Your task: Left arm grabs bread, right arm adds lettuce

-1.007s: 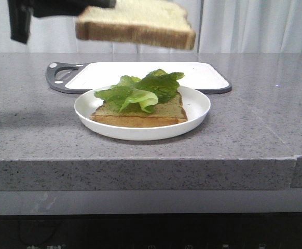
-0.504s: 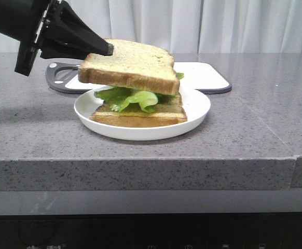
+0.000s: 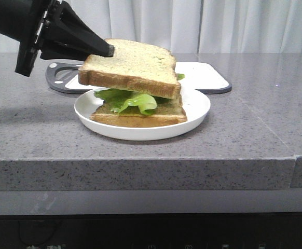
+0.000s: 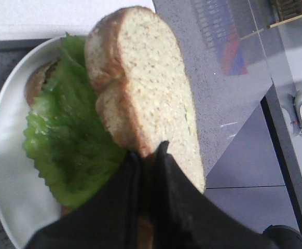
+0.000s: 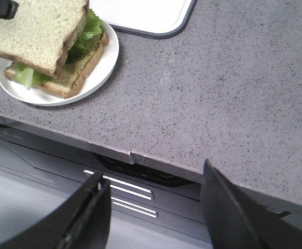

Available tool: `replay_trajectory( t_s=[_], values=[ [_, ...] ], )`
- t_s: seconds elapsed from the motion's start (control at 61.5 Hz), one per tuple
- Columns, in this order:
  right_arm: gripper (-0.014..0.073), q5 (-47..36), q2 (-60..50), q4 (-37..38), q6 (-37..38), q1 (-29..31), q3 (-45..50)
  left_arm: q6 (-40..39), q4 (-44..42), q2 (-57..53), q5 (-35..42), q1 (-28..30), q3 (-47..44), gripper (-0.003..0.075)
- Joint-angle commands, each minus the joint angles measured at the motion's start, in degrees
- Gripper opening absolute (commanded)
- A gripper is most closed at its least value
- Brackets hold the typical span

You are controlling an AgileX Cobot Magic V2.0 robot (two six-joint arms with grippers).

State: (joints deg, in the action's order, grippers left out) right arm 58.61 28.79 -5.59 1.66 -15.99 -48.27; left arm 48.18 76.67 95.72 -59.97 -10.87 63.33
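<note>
My left gripper [image 3: 109, 50] is shut on the left edge of the bread [image 3: 133, 67], a toasted slice with a dark brown crust. It holds the slice slightly tilted, right over the lettuce [image 3: 127, 98]. The green ruffled lettuce lies on a second slice [image 3: 140, 118] on the white plate [image 3: 197, 111]. In the left wrist view the fingers [image 4: 166, 171] pinch the bread [image 4: 151, 93] above the lettuce [image 4: 68, 140]. My right gripper [image 5: 151, 179] is open and empty, beyond the counter's front edge, well right of the plate [image 5: 101, 65].
A white cutting board with a dark grey rim and handle [image 3: 203, 75] lies just behind the plate. The grey stone counter [image 3: 255, 119] ends in a front edge with dark drawers [image 5: 130, 192] below it. White curtains hang behind.
My left gripper has brought the bread down from high above the plate to just over the lettuce. In the last half second it sank only slightly.
</note>
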Motion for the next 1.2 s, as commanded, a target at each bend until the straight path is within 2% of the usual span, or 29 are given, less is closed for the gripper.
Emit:
replay_trajectory(
  t_s=[0.0,0.081,0.276,0.39,0.617,0.731,0.991,1.186],
  values=[
    [0.0416,-3.23,0.19,0.3,0.05,0.05,-1.35,0.56,3.14,-1.92,-2.61,0.07,1.8,-0.0017],
    [0.0416,-2.98,0.19,0.3,0.05,0.05,-1.35,1.44,3.14,-1.92,-2.61,0.07,1.8,0.0017],
    [0.0416,-2.73,0.19,0.3,0.05,0.05,-1.15,1.81,3.14,-1.92,-2.5,0.07,1.8,0.0323],
    [0.0416,-2.73,0.19,0.3,0.05,0.05,-1.15,1.81,3.14,-1.92,-2.5,0.07,1.8,0.0418],
    [0.0416,-2.73,0.19,0.3,0.05,0.05,-1.15,1.81,2.57,-2.18,-2.29,0.8,2.1,0.0427],
    [0.0416,-2.73,0.19,0.3,0.05,0.05,-1.15,-0.07,-0.86,-2.83,-4.19,2.41,4.45,0.0427],
    [0.0416,-1.88,0.19,0.3,0.05,0.05,-1.15,-14.45,-23.22,-9.05,-3.57,4.01,11.48,0.0426],
    [0.0416,-1.49,0.19,0.35,0.18,0.05,-1.15,-25.73,-40.3,-17.96,-1.31,4.01,12.11,0.042]
  ],
)
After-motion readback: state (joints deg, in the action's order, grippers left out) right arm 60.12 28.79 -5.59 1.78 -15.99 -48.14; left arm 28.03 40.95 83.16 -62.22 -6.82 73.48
